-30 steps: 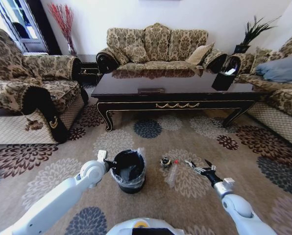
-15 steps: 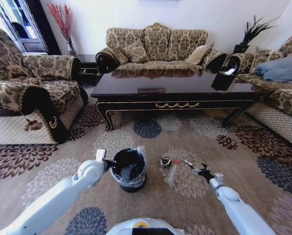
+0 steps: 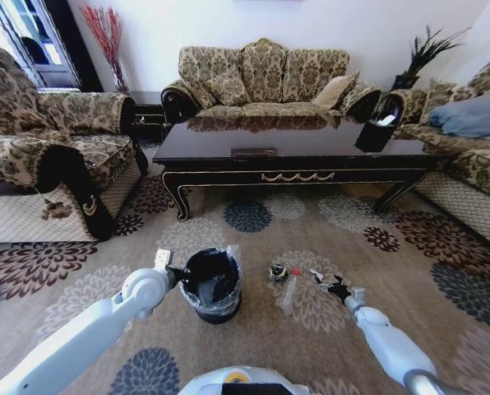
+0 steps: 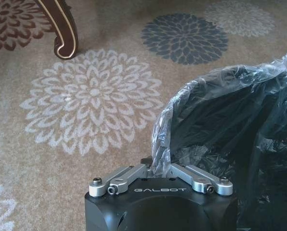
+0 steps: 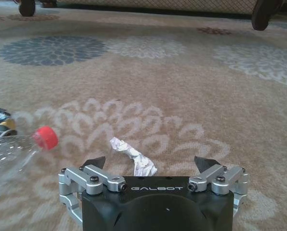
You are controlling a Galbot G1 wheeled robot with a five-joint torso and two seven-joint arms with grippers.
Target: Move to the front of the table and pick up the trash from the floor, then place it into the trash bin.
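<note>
Two risks looming: right gripper (image 5: 150, 162) hovering wide open over white scrap (image 5: 134, 156), beside crushed bottle, possibly nudging it; left gripper (image 4: 158, 169) pinching clear liner (image 4: 191, 96) at bin rim, possibly tearing it.

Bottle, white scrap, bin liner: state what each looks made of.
Bottle: clear thin plastic, see-through, with an opaque red cap. White scrap: likely paper, matte and creased. Bin liner: thin clear plastic film, crinkled and shiny over the black trash bin.
</note>
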